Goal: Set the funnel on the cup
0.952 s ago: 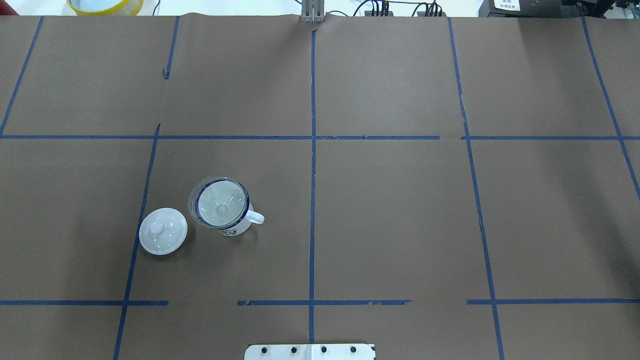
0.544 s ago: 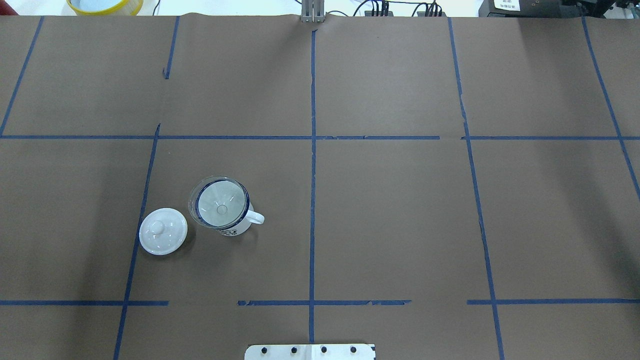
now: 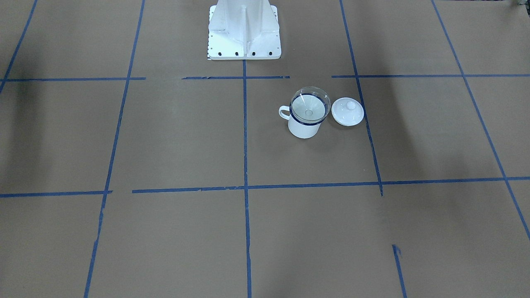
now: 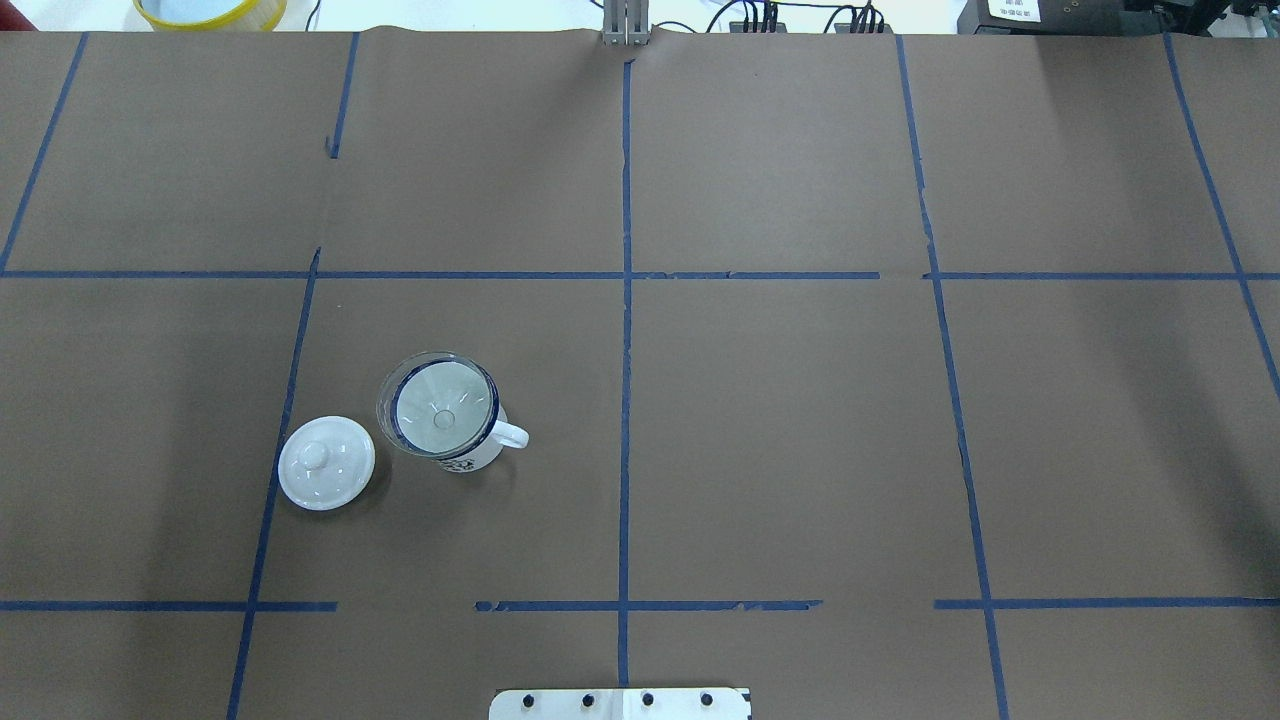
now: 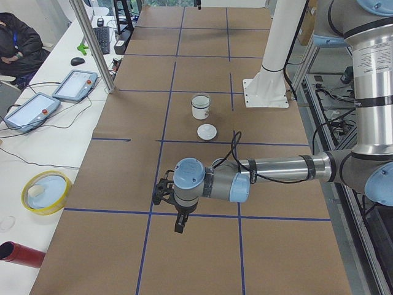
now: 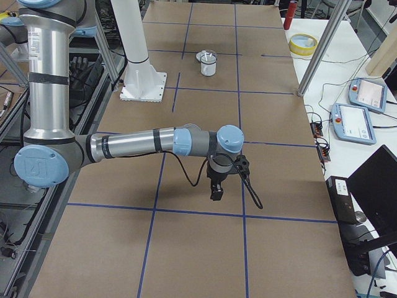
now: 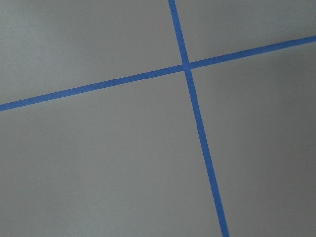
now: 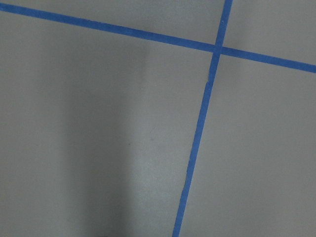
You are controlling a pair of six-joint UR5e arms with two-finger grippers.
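Small clear transparent funnel (image 4: 443,408), wide cone and short spout, sits on the cup (image 4: 472,456), a white enamel mug with a dark blue rim and a loop handle. The cone is about rim-wide, so the rim carries it and the spout hangs inside. From overhead its edge overhangs the blue rim on the side away from the handle, so seating looks slightly off-centre, but I judge it stable. Task reads as done. A round white knobbed lid (image 4: 326,463) lies knob-up on the brown paper (image 4: 800,450), just beside the cup opposite the handle and clear of the mouth. Neither gripper holds anything I can see. The left gripper (image 5: 178,227) shows only in the left side view and the right gripper (image 6: 215,195) only in the right side view, so I cannot tell how far either is open. Both wrist cams show bare paper and a blue tape crossing (image 7: 186,66), no fingers. The funnel and cup sit well apart from the left gripper, further in along the table from it, and farther again from the right gripper. Each forearm is stretched out roughly level, wrist bent so the gripper points straight down above the paper. It looks like a parked pose.
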